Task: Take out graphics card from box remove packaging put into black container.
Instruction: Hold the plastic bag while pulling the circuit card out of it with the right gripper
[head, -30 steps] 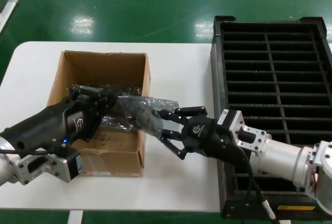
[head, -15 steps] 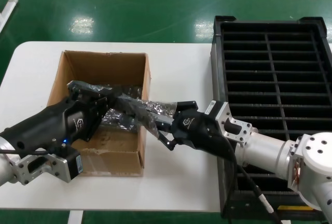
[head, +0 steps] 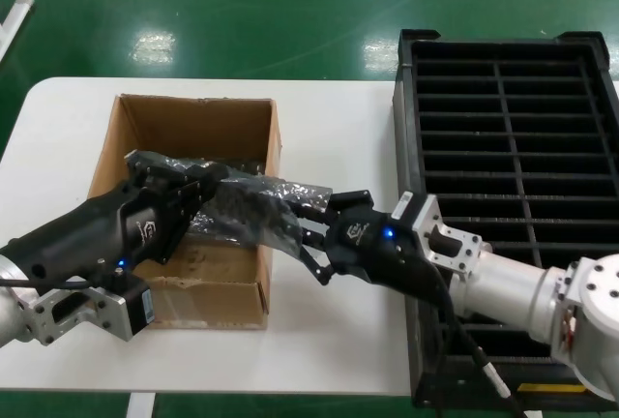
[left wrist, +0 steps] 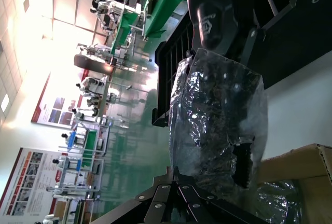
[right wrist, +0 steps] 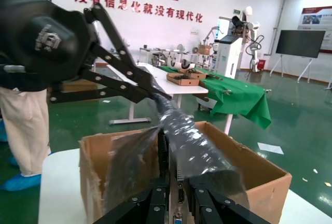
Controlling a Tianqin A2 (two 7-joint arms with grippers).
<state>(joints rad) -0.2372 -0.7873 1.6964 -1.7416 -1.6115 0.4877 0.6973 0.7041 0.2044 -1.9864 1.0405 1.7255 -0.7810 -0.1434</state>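
The brown box (head: pixel 147 124) stands open on the white table. The crinkled grey-blue packaging (head: pixel 253 197) stretches from inside the box out over its right wall. My left gripper (head: pixel 213 184) is shut on the bag's end over the box, and in the left wrist view that gripper (left wrist: pixel 196 181) pinches the packaging (left wrist: pixel 220 115). My right gripper (head: pixel 302 229) holds the other end beside the box. Its wrist view shows this gripper (right wrist: pixel 179 203) shut on the graphics card (right wrist: pixel 180 190), whose silver bracket with ports shows between the fingers. The black container (head: pixel 503 79) lies to the right.
The container's divider slots take up the table's right side, with a yellow label (head: pixel 551 389) on its near rim. White table surface (head: pixel 334 128) shows between box and container. A green floor surrounds the table.
One second ago my right gripper was open near the bag's end. It has since moved in toward the box and shut on that end. My left arm has held still.
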